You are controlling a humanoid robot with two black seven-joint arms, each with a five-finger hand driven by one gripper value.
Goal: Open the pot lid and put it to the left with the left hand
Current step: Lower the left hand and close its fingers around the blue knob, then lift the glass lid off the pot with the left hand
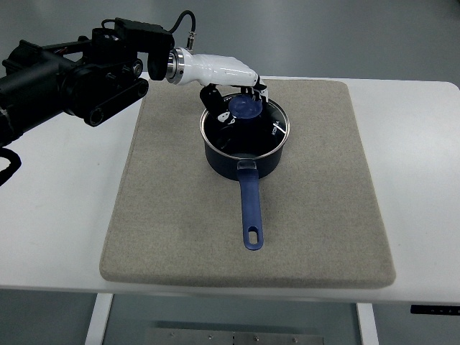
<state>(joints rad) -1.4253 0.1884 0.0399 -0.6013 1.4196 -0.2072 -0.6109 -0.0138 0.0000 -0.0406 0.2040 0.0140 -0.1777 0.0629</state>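
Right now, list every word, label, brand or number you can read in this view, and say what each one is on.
None can be read.
The pot, its glass lid and blue knob: only small white print, too unclear to read.
The left hand and its black arm: no legible marking.
The grey mat and white table: plain.

Black arm (68,75), white-shelled robot hand (230,83)
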